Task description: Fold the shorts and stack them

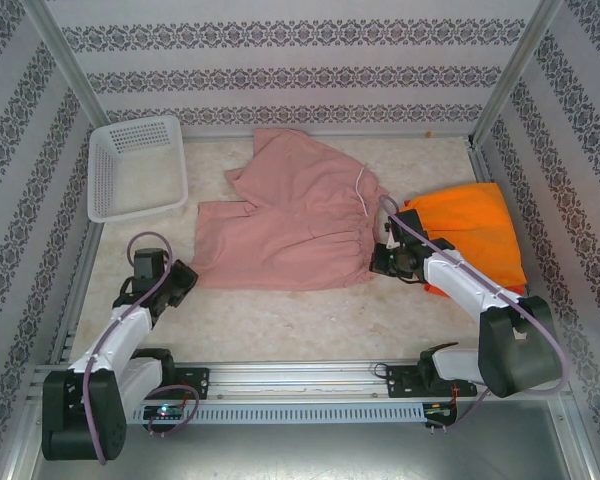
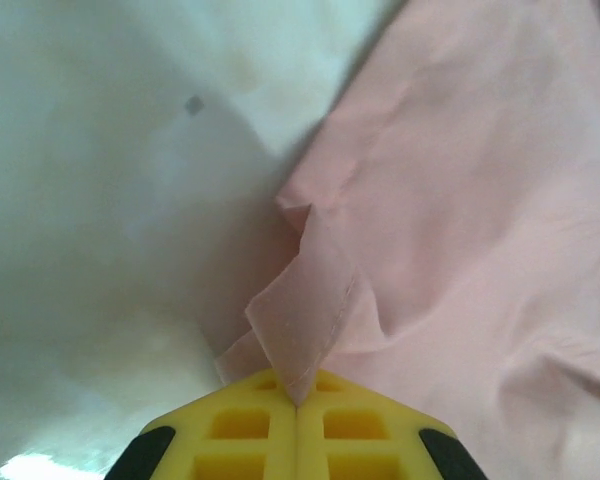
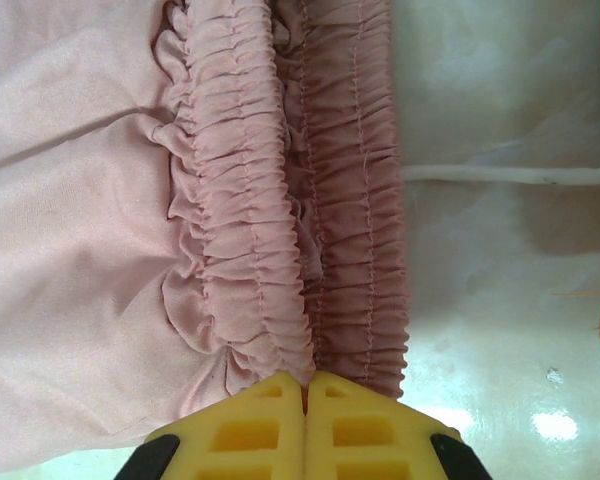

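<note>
Pale tabletop [image 1: 310,320] bore soft, floppy-looking pink shorts [image 1: 290,215], left gripper [image 2: 297,398] clamped on a hem corner, right gripper [image 3: 307,378] on the likely sturdier gathered waistband.

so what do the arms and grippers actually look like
Both match. The left arm and right arm have white links with bulky black joints, and a greyish-purple cable loops along each. The left gripper and right gripper have yellow fingers moulded with square pockets, with black parts at the outer edges.
</note>
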